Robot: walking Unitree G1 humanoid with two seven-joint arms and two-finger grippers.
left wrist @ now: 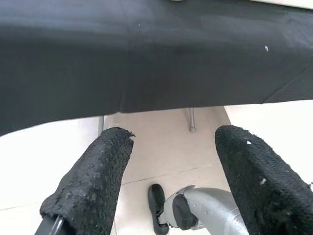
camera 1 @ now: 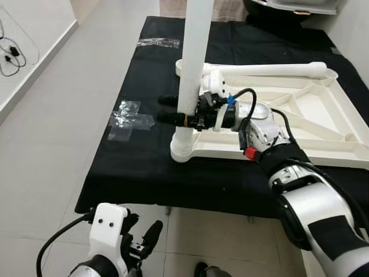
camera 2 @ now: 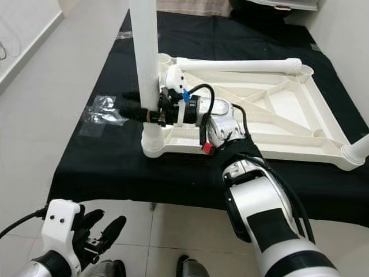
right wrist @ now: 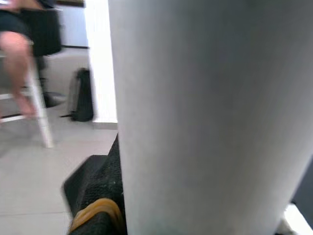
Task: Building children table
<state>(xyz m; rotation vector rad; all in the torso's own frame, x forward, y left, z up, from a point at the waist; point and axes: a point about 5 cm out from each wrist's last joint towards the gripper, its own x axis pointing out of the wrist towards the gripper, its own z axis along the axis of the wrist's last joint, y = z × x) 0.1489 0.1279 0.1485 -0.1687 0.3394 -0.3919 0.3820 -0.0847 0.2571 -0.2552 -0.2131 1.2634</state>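
A plain white table leg (camera 1: 193, 63) stands at the top centre of the head view, with my black fingers (camera 1: 170, 109) against it. The upturned table top (camera 1: 323, 124) at centre right is the same plain white, as is a second leg (camera 1: 271, 70) lying along it. Beneath them is a flat black cloth (camera 1: 144, 173) with crinkled clear tape (camera 1: 130, 115) shining at centre left. My right arm (camera 1: 323, 213) is silver and white with black bands, a red button (camera 1: 250, 153) and a blue clip (camera 1: 230, 98). My left gripper (camera 1: 138, 242), lower left, is white with black fingers. The floor (camera 1: 57, 144) is pale grey tile. A yellow-orange band (right wrist: 98, 208) shows at the wrist view's lower left.
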